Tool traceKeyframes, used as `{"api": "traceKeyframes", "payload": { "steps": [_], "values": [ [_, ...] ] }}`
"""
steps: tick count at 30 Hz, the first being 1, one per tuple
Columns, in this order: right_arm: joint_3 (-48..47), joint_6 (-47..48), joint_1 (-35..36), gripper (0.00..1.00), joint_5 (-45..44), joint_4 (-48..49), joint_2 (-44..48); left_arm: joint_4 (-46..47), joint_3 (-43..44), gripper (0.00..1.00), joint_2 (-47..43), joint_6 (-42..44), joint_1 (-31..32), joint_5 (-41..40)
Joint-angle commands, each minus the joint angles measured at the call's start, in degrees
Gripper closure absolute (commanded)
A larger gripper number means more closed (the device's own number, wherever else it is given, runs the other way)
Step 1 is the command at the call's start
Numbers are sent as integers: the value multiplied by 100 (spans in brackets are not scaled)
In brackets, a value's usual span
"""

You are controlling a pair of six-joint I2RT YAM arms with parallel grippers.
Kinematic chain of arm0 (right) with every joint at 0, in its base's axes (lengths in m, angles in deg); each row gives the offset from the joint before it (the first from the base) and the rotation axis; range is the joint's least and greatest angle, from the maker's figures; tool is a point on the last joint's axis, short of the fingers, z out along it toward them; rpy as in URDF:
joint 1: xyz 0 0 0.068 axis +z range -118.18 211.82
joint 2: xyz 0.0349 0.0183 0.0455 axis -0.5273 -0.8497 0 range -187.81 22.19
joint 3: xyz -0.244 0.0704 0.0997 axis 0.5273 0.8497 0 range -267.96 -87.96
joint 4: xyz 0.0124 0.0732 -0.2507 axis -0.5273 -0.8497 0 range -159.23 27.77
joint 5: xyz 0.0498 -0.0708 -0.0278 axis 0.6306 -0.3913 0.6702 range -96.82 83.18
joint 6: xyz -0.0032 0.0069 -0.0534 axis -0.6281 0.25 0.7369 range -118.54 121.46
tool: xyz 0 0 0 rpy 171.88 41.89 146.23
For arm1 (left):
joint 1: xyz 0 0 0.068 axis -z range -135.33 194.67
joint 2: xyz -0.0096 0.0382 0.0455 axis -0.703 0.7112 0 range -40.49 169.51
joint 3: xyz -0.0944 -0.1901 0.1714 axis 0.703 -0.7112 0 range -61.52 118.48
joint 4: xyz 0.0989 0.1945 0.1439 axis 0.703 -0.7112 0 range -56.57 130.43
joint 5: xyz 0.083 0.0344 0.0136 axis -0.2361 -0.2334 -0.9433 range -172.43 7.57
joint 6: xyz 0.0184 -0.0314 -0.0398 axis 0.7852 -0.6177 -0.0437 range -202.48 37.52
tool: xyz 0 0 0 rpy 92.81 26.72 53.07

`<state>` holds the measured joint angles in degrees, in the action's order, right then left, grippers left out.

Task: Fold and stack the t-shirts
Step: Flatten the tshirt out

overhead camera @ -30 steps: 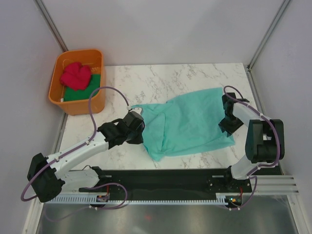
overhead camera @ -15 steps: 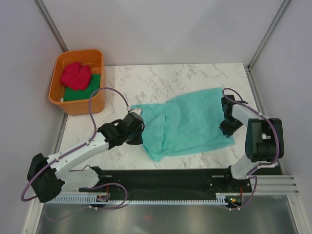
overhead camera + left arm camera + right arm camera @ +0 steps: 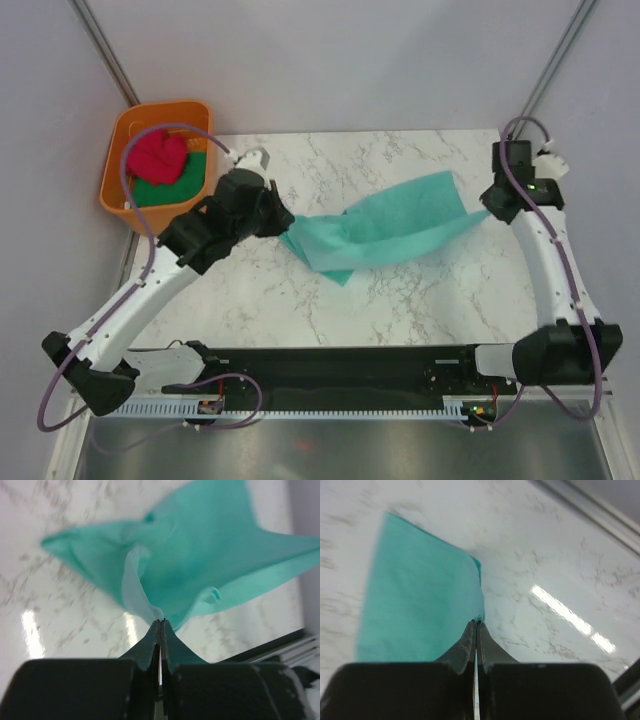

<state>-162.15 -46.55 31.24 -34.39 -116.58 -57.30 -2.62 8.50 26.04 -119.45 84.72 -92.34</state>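
Observation:
The teal t-shirt [image 3: 380, 232] hangs stretched between both grippers above the marble table, sagging in the middle with a lower corner near the table. My left gripper [image 3: 283, 225] is shut on its left edge; in the left wrist view the cloth [image 3: 190, 565] fans out from the closed fingertips [image 3: 160, 622]. My right gripper [image 3: 488, 205] is shut on its right corner; the right wrist view shows the cloth [image 3: 420, 610] at the closed tips [image 3: 476, 623]. The pinkish-red t-shirt [image 3: 157, 155] lies crumpled on the dark green t-shirt [image 3: 165, 190] inside the orange tub.
The orange plastic tub [image 3: 125, 200] stands at the table's far left corner. Grey walls enclose the marble table [image 3: 400, 300] at the back and sides. A black rail [image 3: 340, 365] runs along the near edge.
Both grippers have risen and moved toward the back, lifting the teal t-shirt off the table. It was lying spread flat; now it hangs sagging between them.

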Motion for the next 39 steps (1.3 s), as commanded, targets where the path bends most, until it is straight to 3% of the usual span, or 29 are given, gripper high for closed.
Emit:
{"api": "traceKeyframes", "payload": {
  "steps": [1,5,11,14,18,22,24,26,28,29,31,32,34,35,37,39],
  "values": [
    [-1052,555,14,100,-223,-305,1144,139,1486,98,-236,121,-33,304],
    [-1510,635,14,100,390,-567,2345,156,1954,98,-814,-389,116,867],
    [-1413,372,14,100,1087,-1200,3806,156,1314,98,-2228,-1048,301,1544],
    [-1563,249,14,100,1438,-1464,4080,130,1172,98,-2634,-1268,293,1931],
    [-1546,160,14,100,1685,-1211,3880,104,1023,98,-2505,-1225,293,1985],
    [-731,125,14,100,1632,-62,3362,68,1119,98,-1425,-629,284,1110],
    [-492,116,14,100,1676,870,2748,68,1557,98,-767,-208,-12,729],
    [-490,151,14,100,1728,1642,1829,103,2274,98,340,-74,-522,928],
    [-989,291,14,100,1755,2058,1070,165,2918,98,1526,49,-1191,1115],
    [-1270,344,14,100,1808,2356,275,165,3748,98,1922,258,-1323,1010],
    [-2521,563,14,100,2001,2473,-555,165,4761,98,3139,523,-1570,325],
    [-3026,643,14,100,2054,2455,-1325,156,5863,98,3496,576,-1684,297],
    [-4489,949,14,100,2177,2446,-1928,182,6871,98,4121,245,-2132,936],
    [-4968,1047,14,100,2229,2359,-2357,183,7790,98,4567,-88,-2255,1147],
    [-6161,1240,14,100,2117,2140,-2606,218,8560,98,4773,-257,-2432,1351],
    [-6466,1521,14,100,1958,2112,-2520,515,8793,98,4441,-188,-2432,1334]
  ]
}}
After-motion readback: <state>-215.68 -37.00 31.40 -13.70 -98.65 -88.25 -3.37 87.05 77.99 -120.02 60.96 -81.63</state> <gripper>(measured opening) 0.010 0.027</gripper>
